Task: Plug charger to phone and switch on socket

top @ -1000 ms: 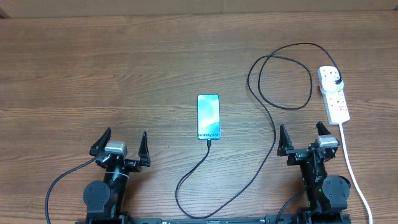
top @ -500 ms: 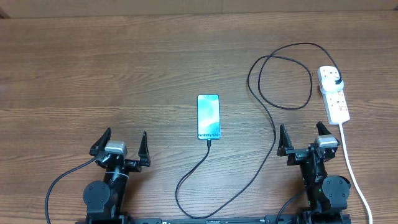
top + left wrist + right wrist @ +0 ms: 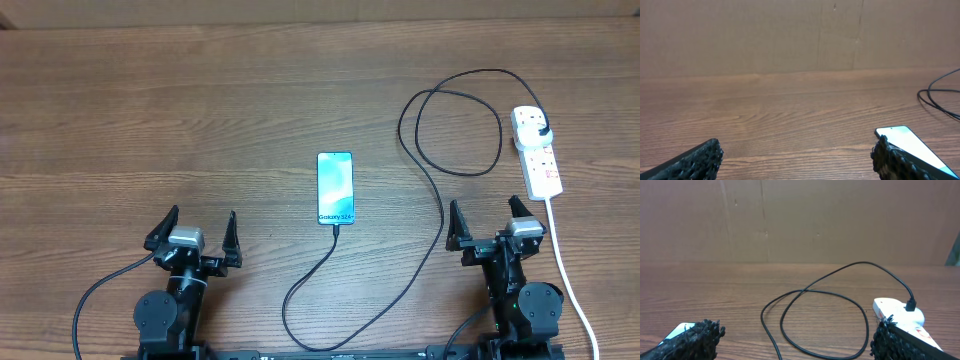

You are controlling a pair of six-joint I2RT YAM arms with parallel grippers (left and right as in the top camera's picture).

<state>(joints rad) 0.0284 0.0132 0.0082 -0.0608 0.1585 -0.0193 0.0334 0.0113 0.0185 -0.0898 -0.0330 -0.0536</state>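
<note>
Both grippers stand wide open and empty at the near edge of a wooden table [image 3: 150,100]. The left gripper [image 3: 203,213] and the right gripper [image 3: 483,205] point away from the robot, and neither touches anything. From the left wrist, the black fingers [image 3: 695,162] frame bare wood, with a corner of the phone [image 3: 905,142] just inside the right-hand finger. From the right wrist, the fingers [image 3: 900,342] frame a loop of the cable [image 3: 815,292] and the end of the power strip [image 3: 895,311].

The phone [image 3: 335,188] lies flat between the two arms, a little farther out, with its light blue screen up and its small dark text at the near short edge. The black charger cable [image 3: 442,215] meets that near edge, curls back toward the robot, passes just left of the right gripper and makes a wide loop on the far right of the table. Its black plug [image 3: 540,128] sits in the far end of the white power strip [image 3: 535,150], which lies beyond the right gripper. The strip's thick white cord [image 3: 565,260] runs back past the right arm. The position of its red switches is too small to read.
</note>
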